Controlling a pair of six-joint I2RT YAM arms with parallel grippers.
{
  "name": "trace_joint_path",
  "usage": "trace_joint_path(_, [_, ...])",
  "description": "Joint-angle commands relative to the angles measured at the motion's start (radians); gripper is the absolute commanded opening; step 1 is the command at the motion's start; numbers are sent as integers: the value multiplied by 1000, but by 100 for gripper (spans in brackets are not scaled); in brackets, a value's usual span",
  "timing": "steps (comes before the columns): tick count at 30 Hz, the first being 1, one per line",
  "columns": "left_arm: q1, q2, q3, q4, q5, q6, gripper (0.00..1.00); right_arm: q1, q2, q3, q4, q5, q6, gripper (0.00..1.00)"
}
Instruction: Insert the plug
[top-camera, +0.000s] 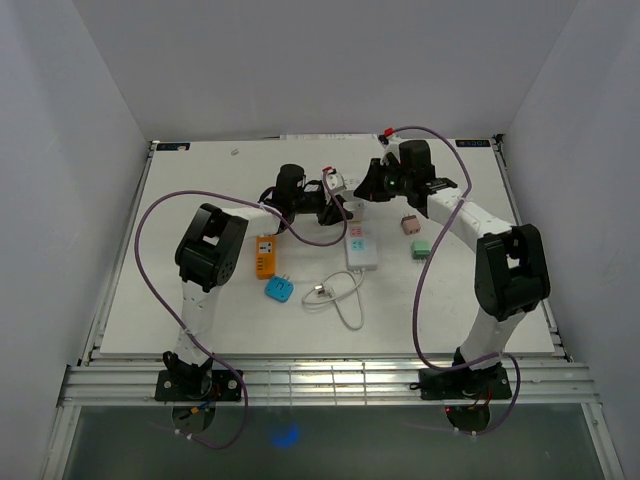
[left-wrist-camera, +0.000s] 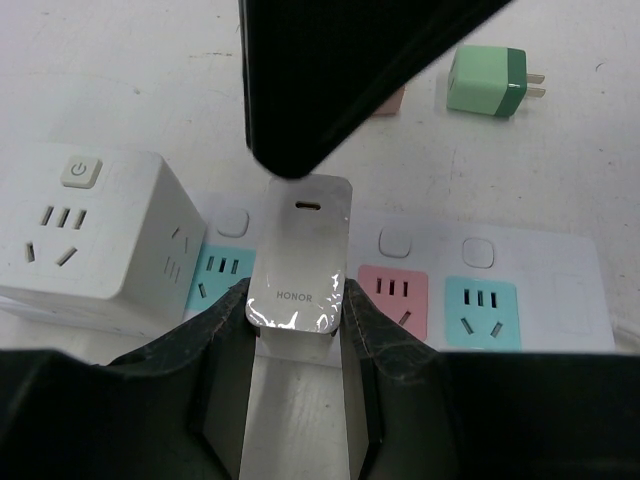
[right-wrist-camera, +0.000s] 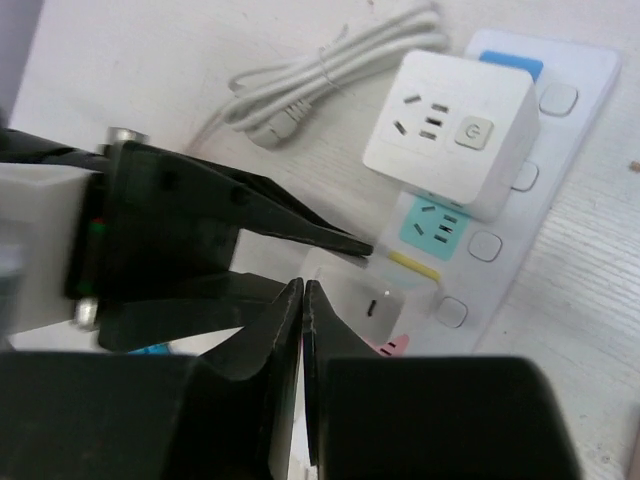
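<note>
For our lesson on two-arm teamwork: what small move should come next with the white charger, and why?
Probably press the shut right claw down on the white charger. The left claw grips its sides, holding it upright over the power strip, and the right claw's tip hovers just above it; whether the prongs are seated is hidden.

White worktop (top-camera: 250, 330), matte, fills middle. Plain pale back wall (top-camera: 320, 60), left wall (top-camera: 60, 200) and right wall (top-camera: 590, 200) box it in. Aluminium rails (top-camera: 330, 385) along near edge. Dark grey-green surface (top-camera: 400, 440) below rails. Light even, shadows soft.
</note>
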Motion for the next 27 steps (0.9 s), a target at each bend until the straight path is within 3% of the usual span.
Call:
trace_joint_path(1, [-2, -24, 32, -13, -1, 21, 0, 6, 106, -31, -7, 18, 8, 8])
trace_joint_path(10, [-13, -25, 17, -29, -17, 56, 0, 6, 122, -92, -8, 59, 3, 8])
trace_joint_path(18, [-15, -31, 19, -32, -19, 56, 1, 6, 59, 50, -68, 47, 5, 8])
trace_joint_path(24, [-15, -57, -9, -30, -27, 87, 32, 3, 30, 11, -71, 86, -11, 8])
trace_joint_path(27, [-15, -76, -21, -26, -21, 99, 40, -3, -2, -15, -70, 111, -20, 10])
